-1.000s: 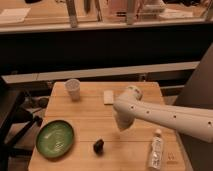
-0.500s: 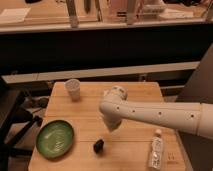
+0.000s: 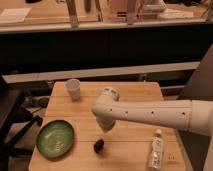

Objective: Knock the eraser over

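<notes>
The eraser (image 3: 99,145) is a small dark, nearly black lump standing on the wooden table (image 3: 130,145), near its front middle. My white arm reaches in from the right across the table. My gripper (image 3: 105,127) is at the arm's end, pointing down, just above and slightly right of the eraser, with a small gap between them.
A white cup (image 3: 73,89) stands at the table's back left. A green plate (image 3: 55,138) lies at the front left. A clear bottle with a white cap (image 3: 156,151) lies at the front right. A dark chair (image 3: 12,117) stands left of the table.
My arm has swept left and toward the front of the table, bringing the gripper from right of the eraser to just above it. It now covers the flat white block. The eraser has not moved.
</notes>
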### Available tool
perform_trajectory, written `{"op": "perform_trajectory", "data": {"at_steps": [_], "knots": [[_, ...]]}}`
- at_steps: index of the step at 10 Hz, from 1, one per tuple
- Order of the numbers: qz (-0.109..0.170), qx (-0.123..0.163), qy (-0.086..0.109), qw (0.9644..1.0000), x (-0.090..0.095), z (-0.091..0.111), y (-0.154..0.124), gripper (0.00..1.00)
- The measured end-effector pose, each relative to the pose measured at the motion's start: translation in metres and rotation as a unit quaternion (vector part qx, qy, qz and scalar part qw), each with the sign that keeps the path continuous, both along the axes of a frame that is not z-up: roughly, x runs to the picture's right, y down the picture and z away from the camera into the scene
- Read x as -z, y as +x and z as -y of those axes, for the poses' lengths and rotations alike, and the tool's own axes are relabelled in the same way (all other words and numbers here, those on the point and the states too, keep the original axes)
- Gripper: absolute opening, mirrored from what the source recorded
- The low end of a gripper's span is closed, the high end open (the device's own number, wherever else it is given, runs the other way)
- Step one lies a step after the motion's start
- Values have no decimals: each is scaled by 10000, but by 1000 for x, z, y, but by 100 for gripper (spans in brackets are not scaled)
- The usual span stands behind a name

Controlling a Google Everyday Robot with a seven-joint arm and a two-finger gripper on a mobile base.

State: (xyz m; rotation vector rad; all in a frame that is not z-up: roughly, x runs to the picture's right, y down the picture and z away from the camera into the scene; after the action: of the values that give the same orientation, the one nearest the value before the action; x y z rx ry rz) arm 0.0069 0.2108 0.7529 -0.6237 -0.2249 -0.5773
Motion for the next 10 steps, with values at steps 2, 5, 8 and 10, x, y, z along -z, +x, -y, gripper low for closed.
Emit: {"op": "perform_trajectory", "data": {"at_steps": [2,5,8,10], "knots": [[4,21,4,10000,1,-2,-1,0],[20,19,7,10000,2,-3,-5,0],[33,16,22,10000,4,-5,-5,0],[46,22,31,10000,4,-5,-7,0]]}}
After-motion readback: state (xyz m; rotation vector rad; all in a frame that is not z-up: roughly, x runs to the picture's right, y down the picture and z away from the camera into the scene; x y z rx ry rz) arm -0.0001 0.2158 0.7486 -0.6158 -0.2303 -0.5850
